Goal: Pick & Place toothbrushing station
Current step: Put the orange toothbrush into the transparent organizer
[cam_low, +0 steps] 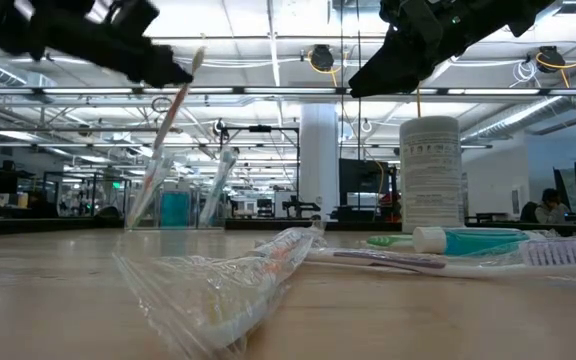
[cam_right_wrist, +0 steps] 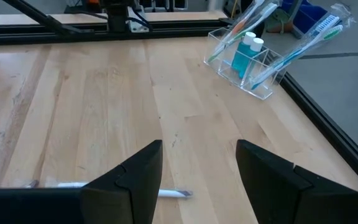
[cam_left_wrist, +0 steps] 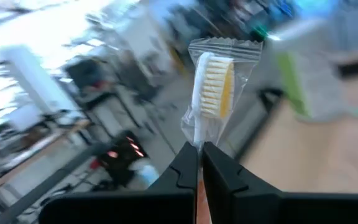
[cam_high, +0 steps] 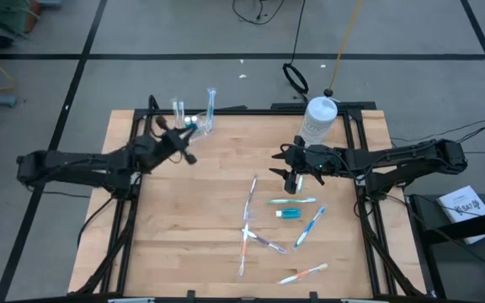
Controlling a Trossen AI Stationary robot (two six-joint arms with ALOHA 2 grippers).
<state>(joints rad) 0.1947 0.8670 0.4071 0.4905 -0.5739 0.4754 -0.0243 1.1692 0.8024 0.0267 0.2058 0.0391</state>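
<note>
while the left gripper [cam_left_wrist: 199, 163] pinches shut on a wrapped toothbrush [cam_left_wrist: 211, 93] raised near the clear holder [cam_high: 200, 124] at the table's far left, the right gripper [cam_high: 297, 178] hangs open and empty; i'd lower it bristles-up, slowly, into a free slot

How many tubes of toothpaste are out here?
3: one tube lies on the table among loose brushes; two tubes stand in the clear holder. Its brushes may hide more.
</note>
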